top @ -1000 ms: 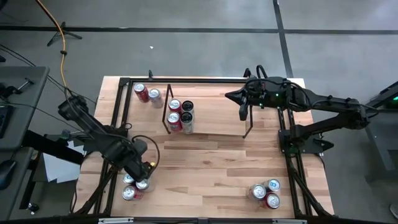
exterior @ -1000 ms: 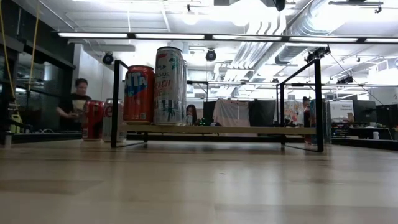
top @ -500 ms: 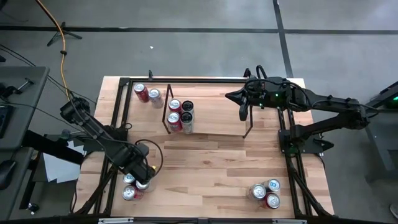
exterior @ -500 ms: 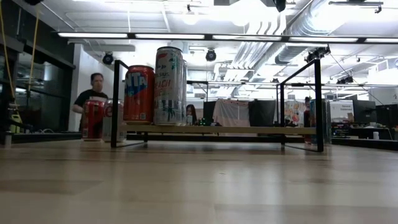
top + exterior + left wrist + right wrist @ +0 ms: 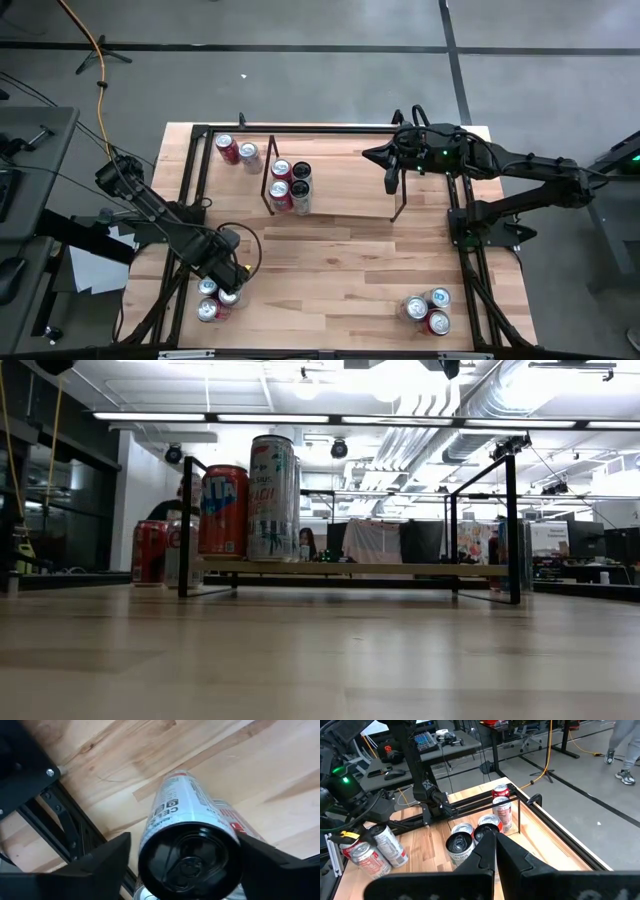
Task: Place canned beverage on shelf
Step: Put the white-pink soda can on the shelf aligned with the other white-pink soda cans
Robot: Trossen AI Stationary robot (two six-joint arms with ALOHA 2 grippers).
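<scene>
Canned beverage stood between the left gripper's two dark fingers, its black top facing up and its silver side printed with small lettering I could not read. The fingers flanked it on both sides, but whether they pressed the metal or stood just off it could not be told. From above, that gripper covered most of the can, at the table's near left corner, among a cluster of cans beside the black rail frame. A second can with red print lay touching it, mostly hidden behind it. Well apart, the shelf sat at the table's far side, its top a pale wooden board between thin black rods. Four cans stood on its left end; from table height a red can and a taller pale one showed there, the other two hidden behind them. The right gripper hung over the shelf's right end, its fingers pressed together on nothing. Two more cans stood beside the shelf, to its left, and three at the near right corner. A person in the room was mostly hidden behind the cans.
</scene>
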